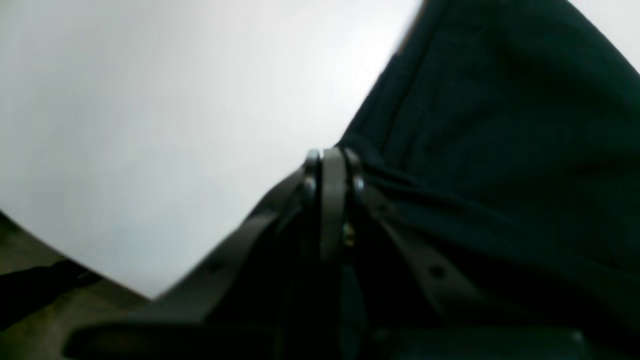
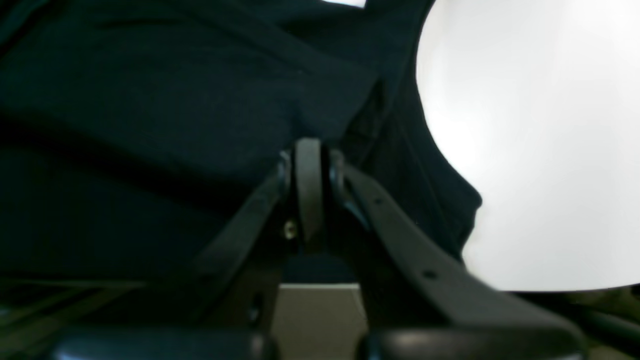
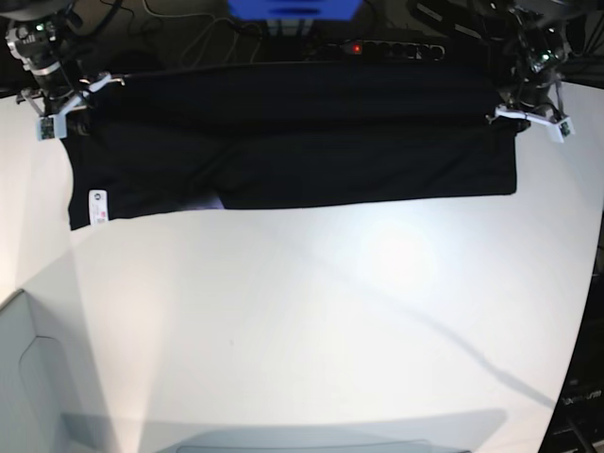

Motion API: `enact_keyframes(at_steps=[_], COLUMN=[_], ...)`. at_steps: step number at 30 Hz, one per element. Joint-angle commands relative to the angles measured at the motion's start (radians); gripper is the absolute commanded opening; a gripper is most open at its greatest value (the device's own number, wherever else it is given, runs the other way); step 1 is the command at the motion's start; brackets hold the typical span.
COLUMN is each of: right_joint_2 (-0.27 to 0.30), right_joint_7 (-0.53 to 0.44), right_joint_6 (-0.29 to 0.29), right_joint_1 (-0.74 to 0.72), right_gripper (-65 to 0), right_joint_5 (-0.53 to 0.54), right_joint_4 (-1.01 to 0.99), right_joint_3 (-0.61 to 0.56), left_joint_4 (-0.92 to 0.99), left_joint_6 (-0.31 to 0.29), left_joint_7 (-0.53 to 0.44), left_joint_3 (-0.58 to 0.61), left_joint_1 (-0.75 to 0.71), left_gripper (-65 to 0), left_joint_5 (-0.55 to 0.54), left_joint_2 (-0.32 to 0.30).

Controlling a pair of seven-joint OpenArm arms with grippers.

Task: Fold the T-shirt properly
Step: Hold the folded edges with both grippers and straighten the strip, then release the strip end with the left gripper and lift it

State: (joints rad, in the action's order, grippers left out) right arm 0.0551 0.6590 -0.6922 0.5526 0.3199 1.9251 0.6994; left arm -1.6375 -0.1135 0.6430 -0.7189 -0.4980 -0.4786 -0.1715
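One black T-shirt [image 3: 302, 142] of soft matte cloth lies stretched in a wide band across the far edge of the smooth white surface [image 3: 311, 311]. One small white label [image 3: 96, 206] shows at its lower corner, seen only from the base view. Two claws hold it: the left claw [image 1: 332, 165] is clamped shut on one cloth edge, the right claw [image 2: 309, 155] clamped shut on the other. The wrist views show creased folds and a stitched hem

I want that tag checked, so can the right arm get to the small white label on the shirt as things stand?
Probably not right now. The right gripper is shut on the T-shirt at its far corner. The white label lies exposed on the same side, nearer the camera, with nothing over it, but reaching it would mean releasing the cloth.
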Motion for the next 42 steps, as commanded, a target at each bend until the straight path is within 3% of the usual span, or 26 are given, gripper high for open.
enact_keyframes(at_steps=[1, 13, 19, 21, 23, 26, 29, 36, 42], right_joint_2=[0.009, 0.015, 0.012, 0.009, -0.001, -0.028, -0.034, -0.06, -0.06], right_joint_7=[-0.02, -0.02, -0.02, -0.021, -0.021, -0.02, -0.02, -0.02, -0.028], right_joint_6=[-0.006, -0.006, -0.006, -0.006, -0.006, -0.006, -0.006, -0.006, -0.006], right_joint_1=[0.005, 0.008, 0.007, 0.005, -0.006, -0.029, -0.036, -0.108, -0.174], right_gripper=[-65.0, -64.2, -43.1, -36.7, -34.4, -34.4, -34.4, -34.4, -34.4], right_joint_5=[0.012, 0.012, -0.066, -0.086, -0.069, -0.055, -0.055, -0.067, -0.176], right_joint_4=[0.006, -0.023, -0.02, -0.011, 0.009, 0.052, 0.067, -0.023, -0.143], right_joint_3=[0.009, 0.009, 0.01, 0.03, 0.072, 0.096, 0.045, -0.042, -0.06], left_joint_4=[-0.011, -0.01, -0.011, -0.017, -0.02, -0.022, -0.022, -0.013, -0.059], left_joint_6=[0.001, 0.001, 0.001, 0.001, 0.002, 0.002, 0.002, 0.002, 0.001], left_joint_7=[-0.013, -0.004, -0.001, -0.001, -0.001, -0.001, -0.002, -0.004, -0.001], left_joint_3=[-0.006, -0.006, -0.005, -0.005, -0.005, -0.009, -0.012, -0.006, -0.011], left_joint_1=[-0.006, -0.009, -0.011, -0.012, -0.02, -0.026, -0.026, -0.011, -0.009], left_gripper=[-64.8, -64.8, -62.6, -56.8, -47.8, -36.3, -30.8, -29.1, -29.1], left_joint_5=[0.001, 0.002, 0.002, 0.002, 0.002, -0.004, -0.006, -0.006, -0.007], left_joint_2=[-0.013, -0.012, -0.012, -0.012, -0.012, -0.012, -0.012, -0.007, 0.0])
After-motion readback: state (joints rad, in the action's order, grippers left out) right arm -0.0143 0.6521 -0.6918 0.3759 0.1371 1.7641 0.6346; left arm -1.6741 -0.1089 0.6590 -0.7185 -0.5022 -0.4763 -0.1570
